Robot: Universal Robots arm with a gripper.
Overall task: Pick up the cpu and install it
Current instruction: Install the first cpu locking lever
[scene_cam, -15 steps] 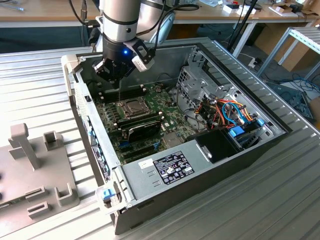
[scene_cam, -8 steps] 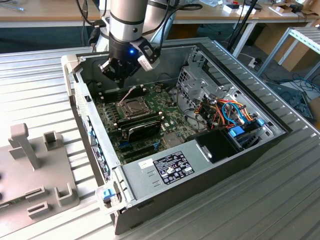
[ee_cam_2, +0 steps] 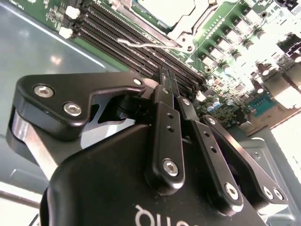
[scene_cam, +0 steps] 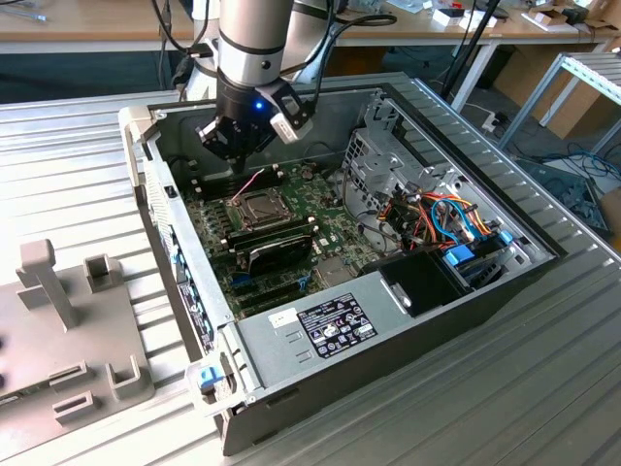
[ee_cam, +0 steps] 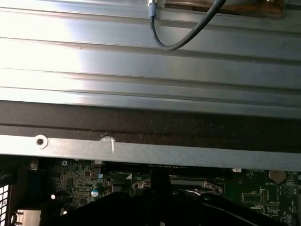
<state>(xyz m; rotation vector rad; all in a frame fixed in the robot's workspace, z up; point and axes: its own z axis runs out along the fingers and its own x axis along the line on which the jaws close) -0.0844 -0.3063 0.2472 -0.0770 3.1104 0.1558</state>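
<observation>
Cpu (scene_cam: 255, 204) lay in the socket (scene_cam: 276, 216) on the motherboard (scene_cam: 335, 239); the gripper (ee_cam_2: 166, 80), closed on nothing, hung just beyond its far side. Dropping carelessly, it might snag the lever wire (ee_cam_2: 141, 44) and jolt the chip askew.

cpu (ee_cam_2: 164, 5) partly past the view's edge

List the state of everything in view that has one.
gripper, shut, empty, hovering over the motherboard beside the socket
cpu, lying in the socket, not held
socket, holds the cpu; can't tell whether it is latched
case, open, side panel off
</observation>
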